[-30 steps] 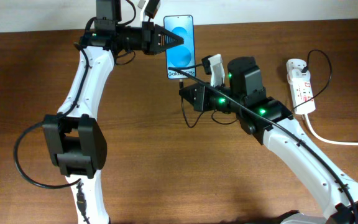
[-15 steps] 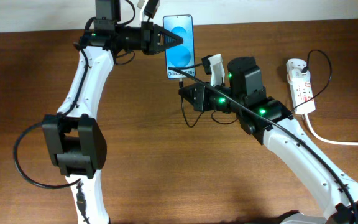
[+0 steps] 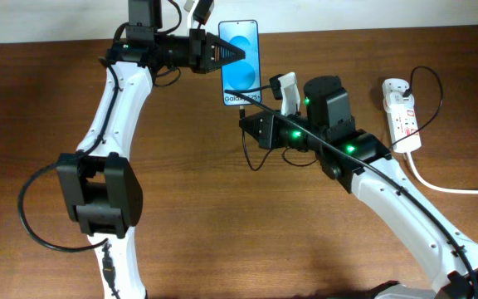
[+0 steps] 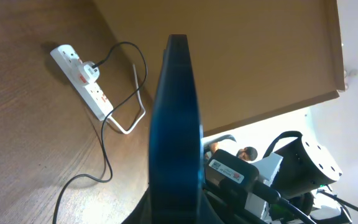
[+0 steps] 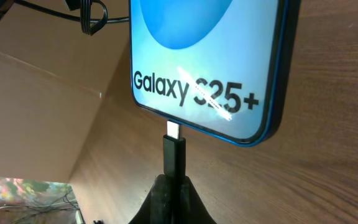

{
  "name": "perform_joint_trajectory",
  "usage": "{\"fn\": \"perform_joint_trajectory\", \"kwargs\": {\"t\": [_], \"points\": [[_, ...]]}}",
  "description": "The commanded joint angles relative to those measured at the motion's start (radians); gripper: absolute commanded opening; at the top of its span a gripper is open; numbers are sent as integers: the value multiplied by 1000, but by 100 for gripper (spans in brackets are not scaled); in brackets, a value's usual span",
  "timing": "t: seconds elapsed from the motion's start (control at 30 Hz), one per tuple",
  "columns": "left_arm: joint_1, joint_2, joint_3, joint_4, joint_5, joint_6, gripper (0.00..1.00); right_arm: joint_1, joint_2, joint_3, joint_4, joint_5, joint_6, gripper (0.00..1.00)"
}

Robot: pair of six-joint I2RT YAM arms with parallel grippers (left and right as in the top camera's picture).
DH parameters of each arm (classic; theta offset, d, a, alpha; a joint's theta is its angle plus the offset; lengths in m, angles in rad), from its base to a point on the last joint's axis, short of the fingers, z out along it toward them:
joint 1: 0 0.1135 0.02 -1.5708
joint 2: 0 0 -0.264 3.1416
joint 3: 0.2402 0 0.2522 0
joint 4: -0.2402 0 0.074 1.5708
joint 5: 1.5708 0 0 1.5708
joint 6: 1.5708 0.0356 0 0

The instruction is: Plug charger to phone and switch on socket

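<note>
Charger (image 5: 173, 152) tip at phone (image 5: 210, 62) port, pinched by right gripper (image 5: 173, 185); left gripper (image 3: 225, 53) clamped on phone. Risk: bent tip from skewed push.

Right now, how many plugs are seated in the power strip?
1. A single plug sits toward the end of the socket away from its white cord, with the charger cable running from it. The remaining outlets look empty.
</note>
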Motion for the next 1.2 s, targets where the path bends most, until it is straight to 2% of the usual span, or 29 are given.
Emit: {"fn": "perform_joint_trajectory", "kwargs": {"t": [0.0,0.2,0.83,1.17], "points": [[0,-7,11,3,68,1,0,-8,2,7,5,9,-13,4],[0,-7,11,3,105,1,0,-8,2,7,14,13,-13,4],[-39,-7,11,3,81,2,0,-10,2,7,67,13,13,4],[-39,-7,11,3,72,2,0,-65,2,7,81,8,40,4]]}}
